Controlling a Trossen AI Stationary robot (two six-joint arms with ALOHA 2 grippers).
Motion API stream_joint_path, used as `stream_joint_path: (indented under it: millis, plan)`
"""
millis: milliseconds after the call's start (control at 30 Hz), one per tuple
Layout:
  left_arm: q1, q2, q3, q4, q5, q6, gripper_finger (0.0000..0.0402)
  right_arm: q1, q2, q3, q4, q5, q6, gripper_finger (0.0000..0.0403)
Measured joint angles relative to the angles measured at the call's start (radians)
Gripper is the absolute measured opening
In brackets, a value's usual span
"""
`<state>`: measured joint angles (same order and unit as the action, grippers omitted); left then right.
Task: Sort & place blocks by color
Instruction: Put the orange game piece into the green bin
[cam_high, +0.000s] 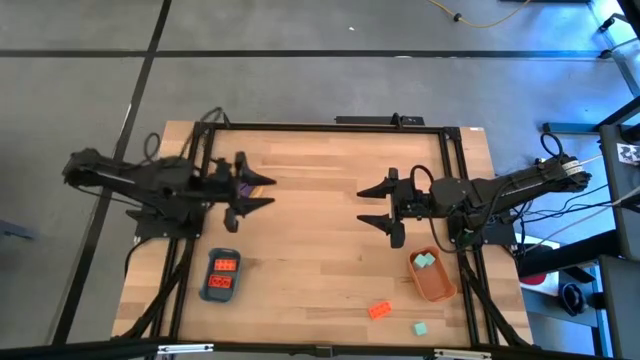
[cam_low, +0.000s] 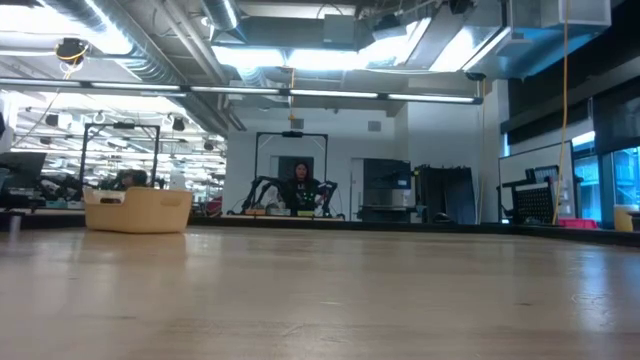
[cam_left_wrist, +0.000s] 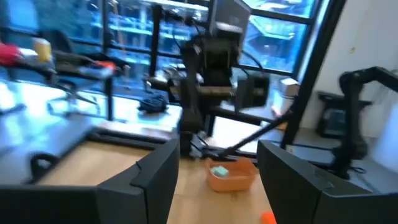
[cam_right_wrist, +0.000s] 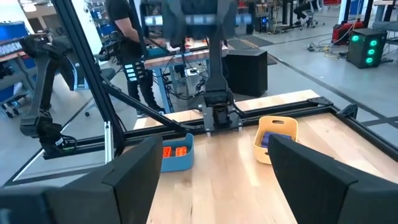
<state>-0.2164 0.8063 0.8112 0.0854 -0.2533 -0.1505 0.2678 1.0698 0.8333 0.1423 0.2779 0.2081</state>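
Both grippers hang open above the table and hold nothing. My left gripper is at the left and my right gripper at the right, and they face each other. Orange-red blocks lie in a blue tray at the near left. Teal blocks lie in an orange tray at the near right. Purple blocks lie in a yellow tray beneath the left arm. A loose orange-red block and a loose teal block rest on the table near its front edge.
A dark metal frame runs around the wooden table. Bare wood lies between the two grippers. In the room beyond the table, a person stands near the left arm's base, and another person sits far off.
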Motion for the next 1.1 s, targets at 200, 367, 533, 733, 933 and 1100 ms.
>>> stream_joint_path:
  millis: [200, 367, 533, 733, 933, 1100]
  plan:
    - [0.02, 0.023, -0.152, 0.131, 0.058, -0.056, 0.0167, 0.0, 0.0, 0.0, 0.004, 0.0, 0.016, 0.0294]
    - [0.019, 0.025, -0.197, 0.143, 0.059, -0.077, 0.005, 0.0, 0.0, 0.0, 0.005, 0.0, 0.02, 0.0294]
    - [0.019, 0.023, -0.205, 0.149, 0.017, -0.079, 0.0006, 0.0, 0.0, 0.0, 0.005, 0.024, 0.019, 0.0294]
    - [0.021, 0.024, -0.205, 0.159, 0.016, -0.077, 0.0, 0.0, 0.0, 0.0, 0.006, 0.025, 0.019, 0.0294]
    - [0.021, 0.023, -0.205, 0.163, 0.012, -0.077, 0.0, 0.0, 0.0, 0.0, 0.011, 0.025, 0.019, 0.0294]
    - [0.021, 0.024, -0.205, 0.163, 0.011, -0.077, 0.0, 0.0, 0.0, 0.0, 0.011, 0.025, 0.019, 0.0294]
